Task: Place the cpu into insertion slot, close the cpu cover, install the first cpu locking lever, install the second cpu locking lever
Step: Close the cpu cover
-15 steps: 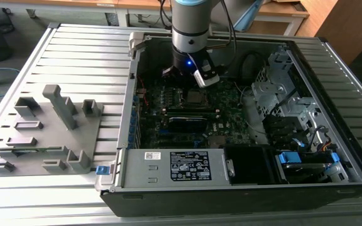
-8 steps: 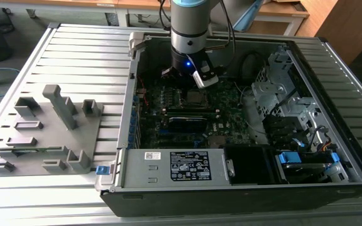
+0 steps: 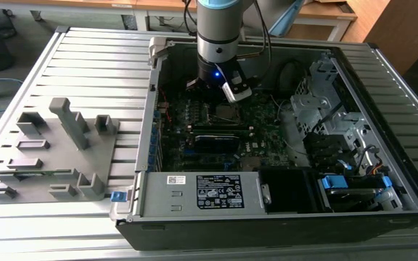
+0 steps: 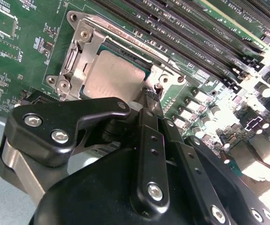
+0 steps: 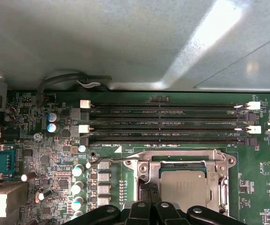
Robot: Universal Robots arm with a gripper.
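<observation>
Nearest the wrist cameras, the gripper [image 4: 149,96] has its 2 black jaws pressed together, with nothing I can make out between the tips. The tips stand at a corner of the insertion slot [image 4: 76,21], touching or just short of the metal there (I cannot tell which). From this spot the likely trouble is a slip. Tips this narrow could skid off the smooth metal and rake the small parts of the motherboard [image 4: 12,56] beside the socket. They could also bear on the frame unevenly and shift the chip over its contacts.

Just beyond the tips, the cpu [image 4: 112,75] lies flat in the slot, dull metal top upward. It is square, so it has no long axis, and its edges run parallel to the memory slots [image 4: 186,28]. The cpu cover [image 4: 81,51] looks to be down around it, the chip showing through its window. A thin wire lever [image 4: 135,49] runs along the slot's edge on the memory-slot side, its length parallel to those slots; whether it is latched I cannot tell.

Farther out, in the exterior view, the arm [image 3: 220,32] reaches down into the open computer case [image 3: 267,231], whose white-labelled power supply [image 3: 209,191] lies at the near end. A grey fixture [image 3: 49,157] sits on the slatted counter [image 3: 93,60] toward the exterior view's left.
</observation>
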